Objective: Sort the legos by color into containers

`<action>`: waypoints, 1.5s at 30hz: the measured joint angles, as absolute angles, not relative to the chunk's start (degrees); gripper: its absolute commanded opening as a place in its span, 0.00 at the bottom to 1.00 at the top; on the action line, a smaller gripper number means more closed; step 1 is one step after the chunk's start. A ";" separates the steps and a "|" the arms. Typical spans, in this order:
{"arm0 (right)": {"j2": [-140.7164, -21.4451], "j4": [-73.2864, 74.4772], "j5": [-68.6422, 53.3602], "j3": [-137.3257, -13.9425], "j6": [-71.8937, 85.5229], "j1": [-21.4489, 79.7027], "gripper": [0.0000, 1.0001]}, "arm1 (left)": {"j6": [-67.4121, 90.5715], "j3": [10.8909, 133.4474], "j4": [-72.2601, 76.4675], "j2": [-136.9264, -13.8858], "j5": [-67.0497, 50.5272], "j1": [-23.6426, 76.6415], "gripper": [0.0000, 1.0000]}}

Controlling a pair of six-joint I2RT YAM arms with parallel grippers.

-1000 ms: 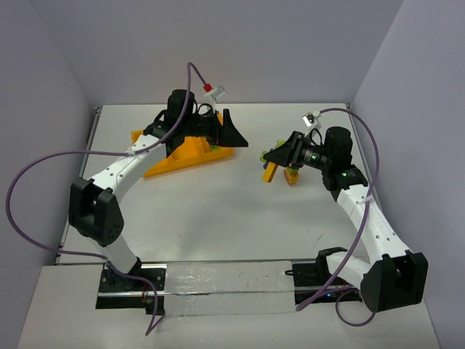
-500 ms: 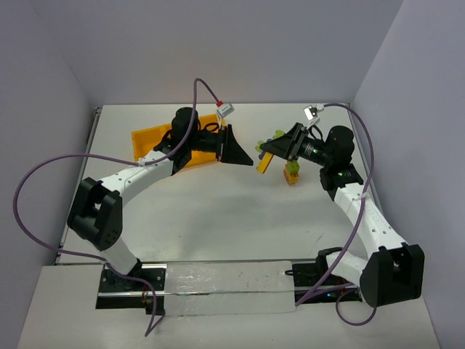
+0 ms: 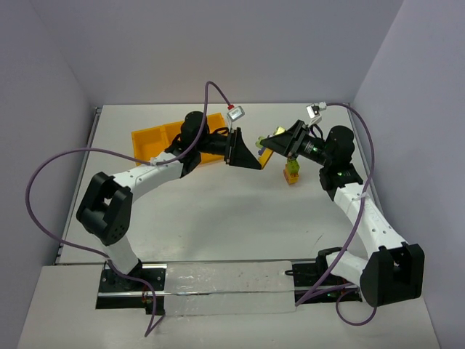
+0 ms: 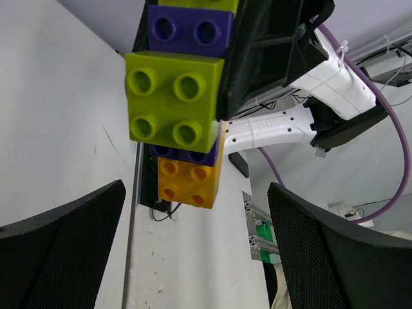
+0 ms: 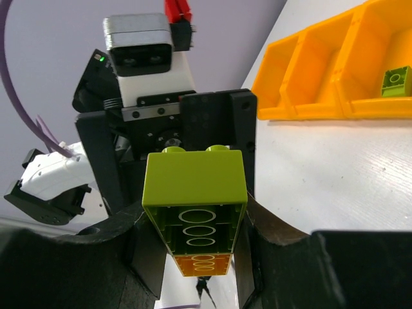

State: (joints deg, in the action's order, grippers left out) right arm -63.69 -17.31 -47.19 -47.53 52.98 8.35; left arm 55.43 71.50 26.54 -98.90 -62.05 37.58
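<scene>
I hold my right gripper (image 5: 193,222) clamped on a stack of bricks (image 4: 183,109), with 1 finger pressing each side, and the stack hangs in the air above the table (image 3: 218,211), clear of its surface. From my left wrist view I see the stack end-on: a lime green brick with 4 studs faces me, purple bricks sit behind and below it, and an orange brick is at the bottom end. From my right wrist view, the lime green brick is at the top and an orange one shows under it. My left gripper (image 3: 247,153) points straight at the stack from the other side, with its 2 fingers (image 4: 61,241) spread wide apart and gripping nothing. The stack sits just in front of the gap between them, and I see no contact with either finger. The orange-yellow tray (image 3: 152,138) lies flat on the table behind my left arm, toward the far left, and part of it is hidden by that arm from above. My right wrist view shows 3 compartments, and 1 lime green brick (image 5: 394,80) lies in the end compartment at the right of that view. A second small stack (image 3: 292,171), lime green on orange, stands on the table just below my right gripper in the top view, well apart from the tray.
</scene>
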 measured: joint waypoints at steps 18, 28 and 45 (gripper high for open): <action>-64.53 -19.24 -47.29 -47.53 54.85 9.25 0.02 | 69.40 71.49 43.57 -103.58 -62.70 37.78 0.08; -64.64 -17.82 -46.47 -47.56 53.73 9.33 0.84 | 69.92 71.50 45.00 -103.92 -63.33 37.72 0.00; -61.67 -7.19 -43.77 -48.71 47.70 9.07 0.86 | 65.71 71.50 39.68 -103.90 -63.22 37.71 0.00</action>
